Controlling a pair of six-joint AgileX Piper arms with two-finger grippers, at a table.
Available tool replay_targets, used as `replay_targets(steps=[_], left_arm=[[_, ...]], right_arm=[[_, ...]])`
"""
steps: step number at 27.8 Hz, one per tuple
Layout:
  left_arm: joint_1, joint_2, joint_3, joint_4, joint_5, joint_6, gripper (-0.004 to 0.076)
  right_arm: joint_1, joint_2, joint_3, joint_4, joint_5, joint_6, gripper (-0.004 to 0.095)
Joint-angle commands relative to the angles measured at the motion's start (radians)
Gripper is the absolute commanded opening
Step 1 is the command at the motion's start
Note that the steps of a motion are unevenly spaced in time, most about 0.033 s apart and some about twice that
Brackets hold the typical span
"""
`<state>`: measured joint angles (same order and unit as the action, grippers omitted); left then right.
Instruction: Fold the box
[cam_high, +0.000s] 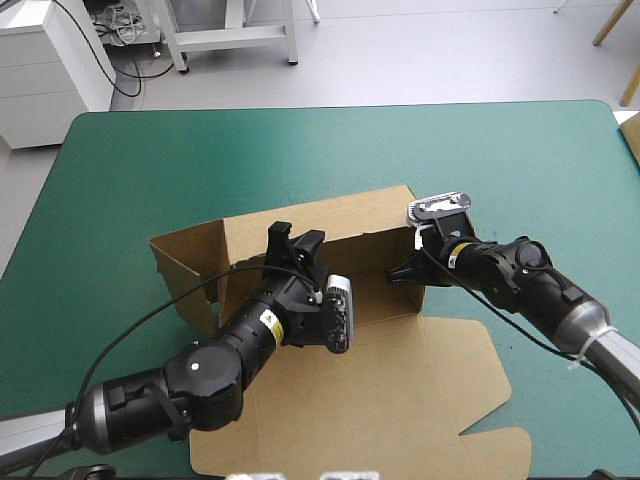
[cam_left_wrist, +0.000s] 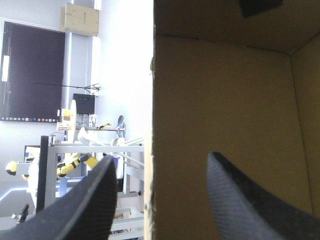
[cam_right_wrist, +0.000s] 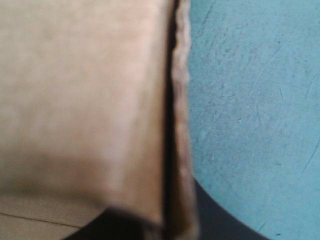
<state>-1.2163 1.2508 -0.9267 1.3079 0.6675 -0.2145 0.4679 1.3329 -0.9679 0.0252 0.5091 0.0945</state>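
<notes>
- Box (cam_high: 375, 345), a cut sheet of brown board, sits mid-table on the teal-green cover (cam_high: 500, 150); it is half built, with the back wall (cam_high: 340, 218) standing, a side flap (cam_high: 185, 265) angled outward at the left end, and the broad lid panel (cam_high: 400, 400) lying flat toward the near edge, its tabs cut with straight, slanted edges
- Left gripper (cam_high: 295, 245) sits at the left part of the tray; in its wrist view its black fingers (cam_left_wrist: 90, 200) stand well apart, straddling the raw upright edge of a wall and gripping nothing; I read it as wide open
- Right gripper (cam_high: 405, 272) is at the tray's right end wall; its wrist view is filled by board, a doubled edge (cam_right_wrist: 177, 125) running down between the dark fingers, so I judge it pinched onto that wall, though the view is close and soft
- Step in hand, as I judge it: raising and tucking the side walls; the tray is not yet squared
- Next move calls for the left fingers to go over to the side flap at the box's left end while the right holds its end steady
- Board is matte, stiff and creased along scored lines, with a rough, fibrous cut edge; the cover shows fine scratches up close
</notes>
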Motion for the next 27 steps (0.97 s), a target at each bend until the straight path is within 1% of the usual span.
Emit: replay_targets(steps=[1, 4, 7, 11, 15, 19, 22, 23, 24, 25, 27], left_arm=[[-0.097, -0.051, -0.030, 0.031, 0.133, -0.011, 0.0400], [-0.207, -0.063, -0.033, 0.033, 0.223, -0.025, 0.0400], [-0.270, -0.067, -0.069, 0.023, 0.266, -0.025, 0.0400], [-0.248, -0.067, -0.186, -0.046, 0.266, -0.008, 0.0400], [-0.160, -0.067, -0.365, -0.221, 0.262, 0.126, 0.0400], [0.000, -0.065, -0.562, -0.494, 0.270, 0.306, 0.0400], [0.147, -0.064, -0.652, -0.670, 0.285, 0.402, 0.0400], [0.279, -0.061, -0.690, -0.807, 0.310, 0.466, 0.0400], [0.350, -0.057, -0.697, -0.875, 0.330, 0.491, 0.0400], [0.497, -0.046, -0.700, -1.003, 0.394, 0.500, 0.0400], [0.647, -0.029, -0.690, -1.138, 0.449, 0.528, 0.0400]], right_arm=[[0.003, -0.015, -0.062, -0.004, -0.057, 0.009, -0.0017], [0.003, -0.015, -0.087, -0.025, -0.009, 0.017, -0.0017], [0.003, -0.015, -0.130, -0.060, 0.072, 0.038, -0.0018], [0.003, -0.015, -0.209, -0.075, 0.185, 0.051, -0.0020], [0.001, -0.007, -0.277, -0.113, 0.257, 0.051, -0.0020], [0.000, 0.025, -0.354, -0.149, 0.343, 0.051, -0.0021], [-0.001, 0.077, -0.415, -0.163, 0.422, 0.046, -0.0021], [-0.023, 0.119, -0.458, -0.157, 0.458, 0.035, -0.0021], [-0.033, 0.138, -0.476, -0.150, 0.471, 0.026, -0.0021], [-0.069, 0.184, -0.519, -0.127, 0.502, 0.000, -0.0021], [-0.105, 0.227, -0.559, -0.091, 0.532, -0.022, -0.0021]])
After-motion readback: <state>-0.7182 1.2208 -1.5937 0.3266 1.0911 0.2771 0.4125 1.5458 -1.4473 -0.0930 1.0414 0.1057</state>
